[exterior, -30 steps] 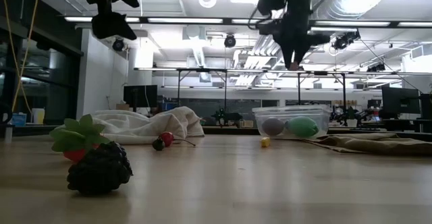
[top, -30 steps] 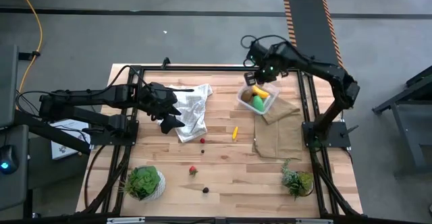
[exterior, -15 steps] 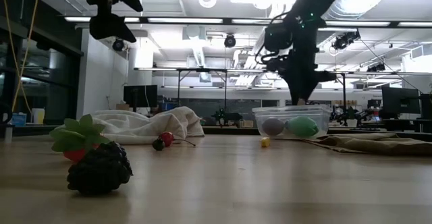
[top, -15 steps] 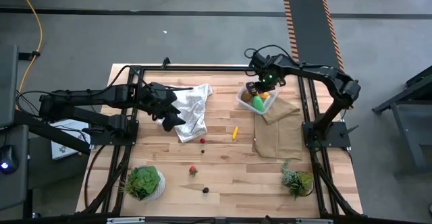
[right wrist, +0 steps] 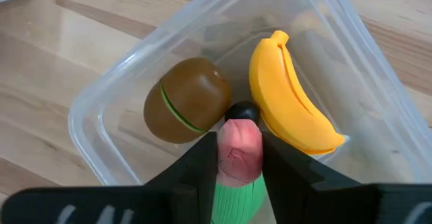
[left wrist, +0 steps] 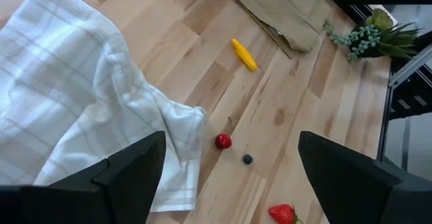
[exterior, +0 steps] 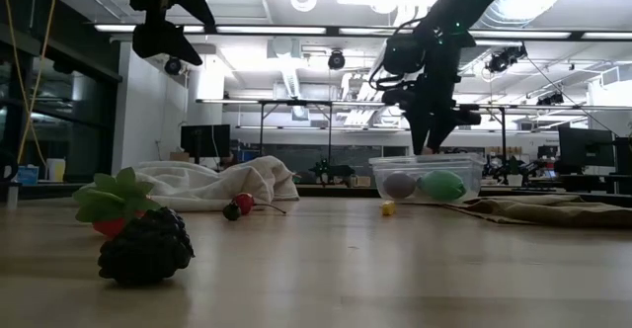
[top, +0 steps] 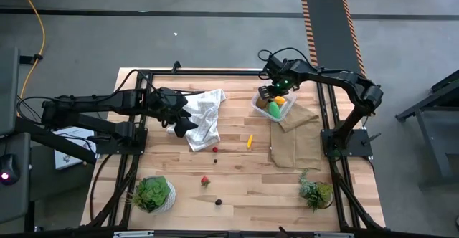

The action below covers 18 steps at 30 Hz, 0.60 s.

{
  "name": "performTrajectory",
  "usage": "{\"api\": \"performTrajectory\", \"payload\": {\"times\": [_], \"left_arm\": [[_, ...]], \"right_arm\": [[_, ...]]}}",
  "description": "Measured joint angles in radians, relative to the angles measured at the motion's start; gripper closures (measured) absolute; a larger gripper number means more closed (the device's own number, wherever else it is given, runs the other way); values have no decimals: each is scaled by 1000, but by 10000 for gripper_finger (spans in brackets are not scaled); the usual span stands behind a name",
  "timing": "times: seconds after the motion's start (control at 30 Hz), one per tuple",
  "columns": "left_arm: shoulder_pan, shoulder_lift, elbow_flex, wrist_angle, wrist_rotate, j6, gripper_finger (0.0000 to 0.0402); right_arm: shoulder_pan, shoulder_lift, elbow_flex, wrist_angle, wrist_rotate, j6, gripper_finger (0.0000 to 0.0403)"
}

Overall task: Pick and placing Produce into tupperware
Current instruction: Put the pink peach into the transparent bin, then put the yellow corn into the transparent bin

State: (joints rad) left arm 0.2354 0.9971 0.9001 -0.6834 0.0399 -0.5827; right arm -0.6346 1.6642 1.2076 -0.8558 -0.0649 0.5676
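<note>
Right gripper [right wrist: 239, 158] pinches a light, stiff, pink-and-dark toy piece [right wrist: 239, 150] mid-body above the tupperware [right wrist: 101, 116], toward twelve o'clock.

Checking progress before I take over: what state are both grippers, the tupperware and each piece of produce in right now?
Right gripper: shut on pink piece, above tupperware.
Left gripper: open, over white checked cloth.
Tupperware: upright, no lid.
Banana: inside tupperware.
Kiwi: inside tupperware.
Green oval: inside tupperware.
Small yellow piece: loose on table.
Strawberry: loose on table.
Cherry: loose on table.
Blackberry: loose on table.
</note>
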Motion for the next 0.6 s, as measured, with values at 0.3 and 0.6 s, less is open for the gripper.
{"api": "performTrajectory", "payload": {"times": [0.3, 0.6], "left_arm": [[0, 0, 0, 2, -11, 9, 73], [0, 0, 0, 1, -33, 17, 73]], "right_arm": [[0, 0, 0, 4, 4, -15, 266], [43, -14, 0, 134, -91, -1, 265]]}}
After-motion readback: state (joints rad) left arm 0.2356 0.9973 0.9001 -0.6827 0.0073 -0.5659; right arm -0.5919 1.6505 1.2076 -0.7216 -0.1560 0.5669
